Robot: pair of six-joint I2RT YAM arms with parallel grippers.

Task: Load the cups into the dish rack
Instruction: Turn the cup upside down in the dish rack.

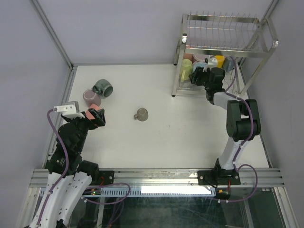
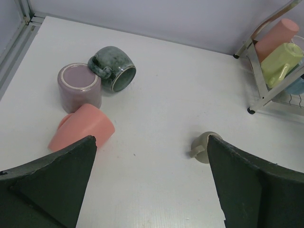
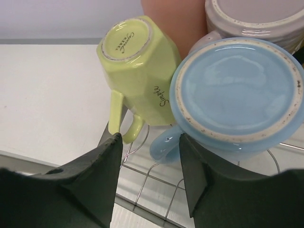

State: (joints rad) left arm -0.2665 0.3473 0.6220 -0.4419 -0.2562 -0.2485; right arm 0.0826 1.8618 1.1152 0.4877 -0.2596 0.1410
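Observation:
The chrome dish rack (image 1: 223,28) stands at the far right, with several cups on its lower shelf. My right gripper (image 1: 197,76) is open at that shelf. In the right wrist view its jaws (image 3: 149,137) straddle the handle of an upturned light blue mug (image 3: 237,90), beside a yellow-green mug (image 3: 137,71) on the wire shelf (image 3: 156,180). My left gripper (image 1: 97,118) is open and empty (image 2: 151,142), above a salmon pink cup (image 2: 80,128) lying on its side. A mauve cup (image 2: 80,85), a dark green mug (image 2: 114,68) and a taupe mug (image 2: 205,146) are on the table.
The loose cups cluster at the table's left (image 1: 97,92); the taupe mug (image 1: 141,114) sits alone mid-table. The rack's leg (image 2: 259,71) shows at the right of the left wrist view. A metal frame rail (image 1: 71,80) borders the left edge.

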